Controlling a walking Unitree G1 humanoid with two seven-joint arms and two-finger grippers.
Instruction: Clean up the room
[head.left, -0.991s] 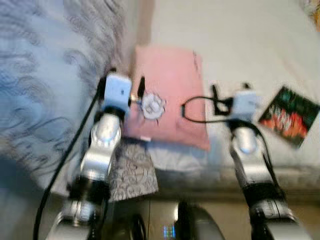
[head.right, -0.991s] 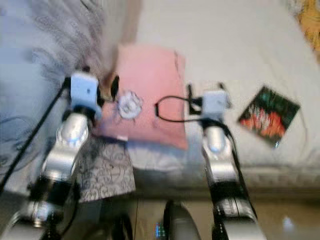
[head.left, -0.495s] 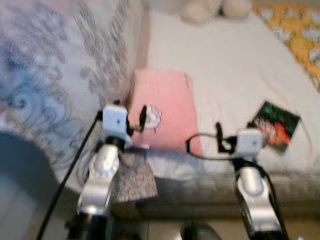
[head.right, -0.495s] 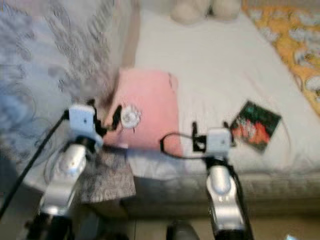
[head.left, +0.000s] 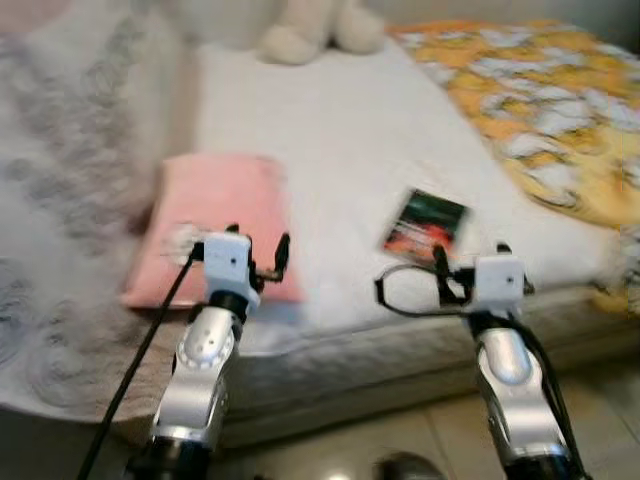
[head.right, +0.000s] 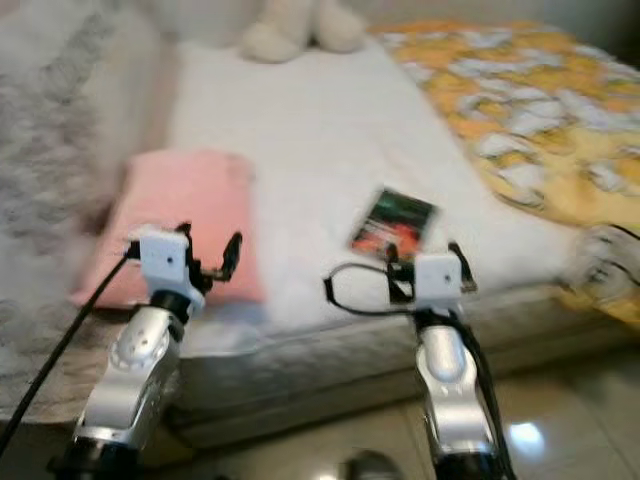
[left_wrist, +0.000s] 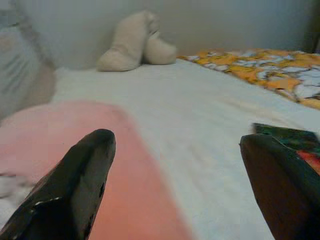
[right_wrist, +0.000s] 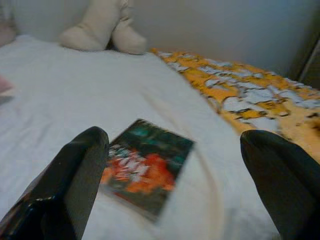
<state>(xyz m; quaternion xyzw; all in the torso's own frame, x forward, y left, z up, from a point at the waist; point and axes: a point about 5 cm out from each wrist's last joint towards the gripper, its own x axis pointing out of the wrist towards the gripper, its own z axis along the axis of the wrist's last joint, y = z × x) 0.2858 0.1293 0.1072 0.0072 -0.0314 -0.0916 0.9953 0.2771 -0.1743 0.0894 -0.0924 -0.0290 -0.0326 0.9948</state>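
Change since earlier: the whole head view has swung rightward, so the yellow patterned blanket (head.left: 540, 110) and plush toy (head.left: 310, 25) on the bed (head.left: 330, 140) have come into view; the grey patterned cloth that hung below the pillow is still in view at the lower left; this is camera motion, the things lie as they did.
Pink pillow (head.left: 215, 235): flat on the white sheet at the bed's left, at 9 o'clock from the booklet.
Left gripper (head.left: 258, 255): over the pillow's near edge, fingers (left_wrist: 75, 185) spread wide, holding nothing.
Booklet (head.left: 425, 222): dark cover with red and green print, flat on the sheet between pillow and blanket, near the bed's front edge.
Right gripper (right_wrist: 172, 190): jaws wide apart, empty; the booklet lies at about 11 o'clock from it, near but apart.
Plush toy: at 12 o'clock, at the far end of the bed.
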